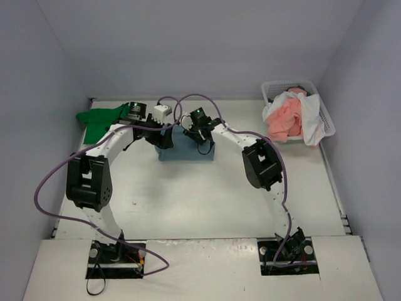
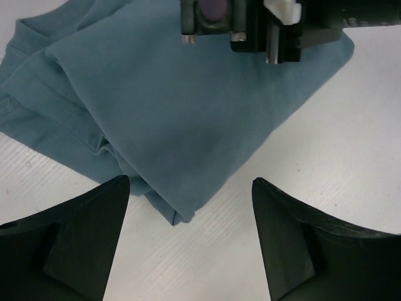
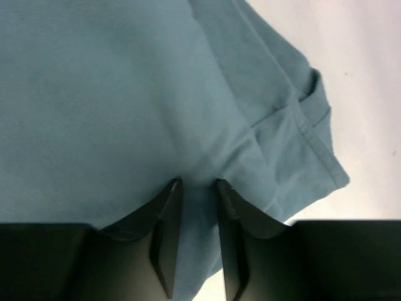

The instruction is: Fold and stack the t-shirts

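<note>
The right gripper [image 3: 199, 186] has its jaws slightly apart over the blue t-shirt [image 3: 106, 94], which lies folded at the middle of the table [image 1: 188, 200]. The left gripper [image 2: 191, 188] hangs wide open over the shirt's corner, holding nothing. The right gripper has no cloth pinched

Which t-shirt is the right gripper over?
The blue t-shirt mid-table; the right gripper is over its cloth but holds none of it. The green t-shirt lies far left, the pink t-shirt in the basket.
</note>
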`<state>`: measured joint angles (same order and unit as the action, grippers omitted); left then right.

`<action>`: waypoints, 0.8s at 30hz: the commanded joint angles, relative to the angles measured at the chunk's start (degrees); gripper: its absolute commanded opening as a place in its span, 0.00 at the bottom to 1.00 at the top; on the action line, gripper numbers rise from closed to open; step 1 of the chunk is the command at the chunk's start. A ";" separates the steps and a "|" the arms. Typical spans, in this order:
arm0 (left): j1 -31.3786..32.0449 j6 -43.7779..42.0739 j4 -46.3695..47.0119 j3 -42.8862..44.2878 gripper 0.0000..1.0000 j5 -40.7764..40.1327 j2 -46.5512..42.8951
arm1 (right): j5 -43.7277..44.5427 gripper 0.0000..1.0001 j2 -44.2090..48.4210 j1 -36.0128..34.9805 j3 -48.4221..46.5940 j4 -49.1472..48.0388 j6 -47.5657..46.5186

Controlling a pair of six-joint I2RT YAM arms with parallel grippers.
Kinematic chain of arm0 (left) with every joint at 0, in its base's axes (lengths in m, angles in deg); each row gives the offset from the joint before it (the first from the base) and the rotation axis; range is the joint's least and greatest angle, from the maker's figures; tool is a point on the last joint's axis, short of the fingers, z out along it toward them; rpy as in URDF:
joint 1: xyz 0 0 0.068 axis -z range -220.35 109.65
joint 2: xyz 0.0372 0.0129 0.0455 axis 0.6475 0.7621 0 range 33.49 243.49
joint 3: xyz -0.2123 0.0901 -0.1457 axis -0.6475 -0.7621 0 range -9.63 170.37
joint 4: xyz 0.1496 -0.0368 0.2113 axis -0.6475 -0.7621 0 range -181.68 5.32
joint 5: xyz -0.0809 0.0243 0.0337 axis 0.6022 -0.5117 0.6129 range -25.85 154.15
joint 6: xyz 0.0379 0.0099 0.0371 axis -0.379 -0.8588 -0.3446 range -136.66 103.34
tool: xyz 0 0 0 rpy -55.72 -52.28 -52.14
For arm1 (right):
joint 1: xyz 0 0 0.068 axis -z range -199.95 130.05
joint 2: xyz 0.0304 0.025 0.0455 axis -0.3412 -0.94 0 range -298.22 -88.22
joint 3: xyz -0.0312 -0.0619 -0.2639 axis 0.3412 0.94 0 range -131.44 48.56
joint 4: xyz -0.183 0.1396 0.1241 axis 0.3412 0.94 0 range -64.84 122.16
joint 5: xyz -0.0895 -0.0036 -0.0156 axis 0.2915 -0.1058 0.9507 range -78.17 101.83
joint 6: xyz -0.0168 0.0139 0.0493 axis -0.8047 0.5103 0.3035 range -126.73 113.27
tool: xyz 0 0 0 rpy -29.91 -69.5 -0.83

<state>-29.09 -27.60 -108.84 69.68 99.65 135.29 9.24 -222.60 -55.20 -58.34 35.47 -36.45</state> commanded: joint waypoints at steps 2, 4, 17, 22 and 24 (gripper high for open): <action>-0.02 2.41 5.35 5.32 0.73 0.09 0.76 | -1.98 0.31 0.09 0.61 -1.13 4.28 2.64; -0.11 3.55 6.23 5.77 0.73 0.09 1.12 | -1.98 0.37 0.96 0.88 -0.69 3.76 3.61; -1.33 15.41 7.02 8.58 0.73 2.20 4.80 | -5.49 0.46 12.04 2.20 3.35 2.97 7.83; -2.48 20.51 6.85 8.41 0.73 3.78 7.09 | -9.53 0.40 12.92 1.15 5.11 1.83 8.27; -3.61 22.53 7.02 7.71 0.73 4.83 7.80 | -10.24 0.34 13.19 0.88 4.94 0.86 8.27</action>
<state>-31.10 -9.91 -103.77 76.00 101.95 144.10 1.90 -214.21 -53.43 -53.31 38.05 -29.08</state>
